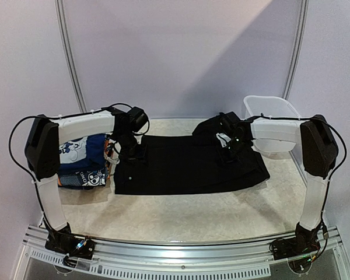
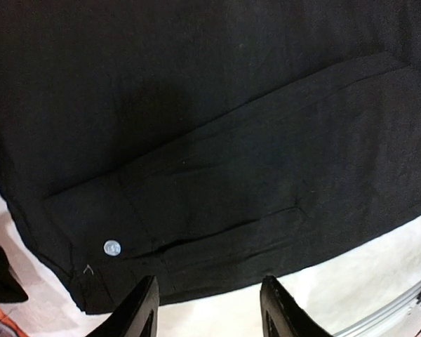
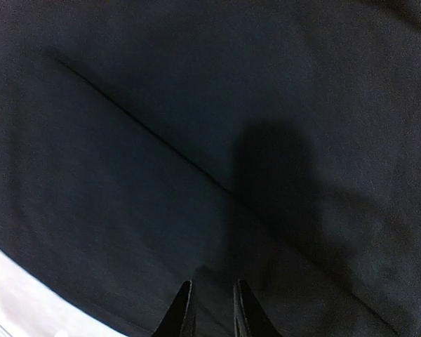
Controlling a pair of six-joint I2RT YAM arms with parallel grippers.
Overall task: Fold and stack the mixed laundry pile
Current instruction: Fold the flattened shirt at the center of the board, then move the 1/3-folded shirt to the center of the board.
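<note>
The large black garment [image 1: 189,164] lies spread flat in the middle of the surface [image 1: 192,213]. The left pincer [image 2: 209,298] hangs apart over its left edge. The right pincer [image 3: 213,298] is nearly together over its right part; I cannot tell if it nips cloth. A blue cartoon-print garment [image 1: 81,160] lies at the left.

Two arms stand on the one table [image 1: 192,213]: the left arm [image 1: 84,125] at 9 o'clock, the right arm [image 1: 280,129] at 3 o'clock. Each carries one gripper, the left gripper [image 2: 209,298] and the right gripper [image 3: 212,302], and each gripper shows two fingers, four in all. One large black garment [image 1: 186,166] lies at the centre; whether the dark bunch at its 1 o'clock corner is part of it or a second piece cannot be told. One pale button [image 2: 111,247] shows on it. One blue cartoon-print bundle [image 1: 81,154] sits at 9 o'clock; its number of pieces is unclear. One white tub [image 1: 271,111] stands at 2 o'clock.
</note>
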